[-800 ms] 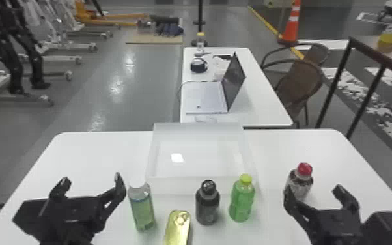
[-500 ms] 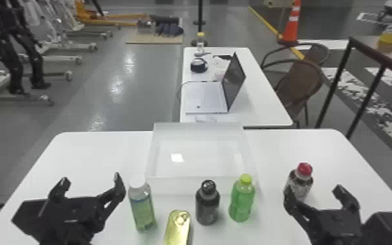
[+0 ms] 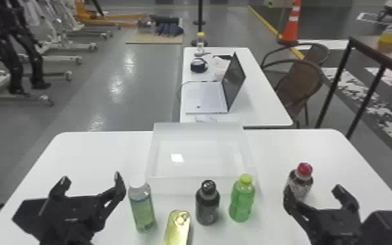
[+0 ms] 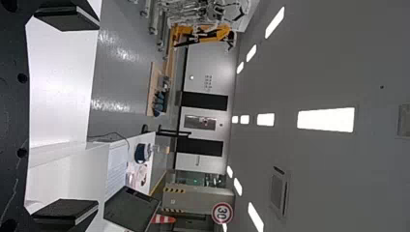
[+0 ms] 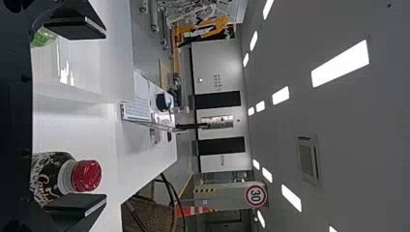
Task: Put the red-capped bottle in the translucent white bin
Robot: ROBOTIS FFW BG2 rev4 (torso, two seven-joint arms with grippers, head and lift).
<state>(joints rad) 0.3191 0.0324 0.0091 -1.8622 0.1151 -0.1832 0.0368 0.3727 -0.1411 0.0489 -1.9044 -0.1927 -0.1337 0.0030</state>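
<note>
The red-capped bottle [image 3: 299, 182] stands upright on the table's right part, just beyond my right gripper [image 3: 312, 195], whose fingers are spread. In the right wrist view the bottle [image 5: 58, 176] lies near one fingertip of the open right gripper [image 5: 77, 118], not held. The translucent white bin [image 3: 202, 185] sits at the middle of the table, left of that bottle, and its inside holds nothing. My left gripper [image 3: 89, 184] is parked at the table's left with fingers apart, and the left wrist view shows the left gripper [image 4: 67, 113] with an empty gap.
In front of the bin stand a white-capped bottle [image 3: 142, 208], a dark bottle [image 3: 207, 205] and a green bottle [image 3: 242, 200], with a yellow-gold item [image 3: 177, 228] nearer the front. Behind the table [image 3: 322, 146] is another one with a laptop [image 3: 232, 81].
</note>
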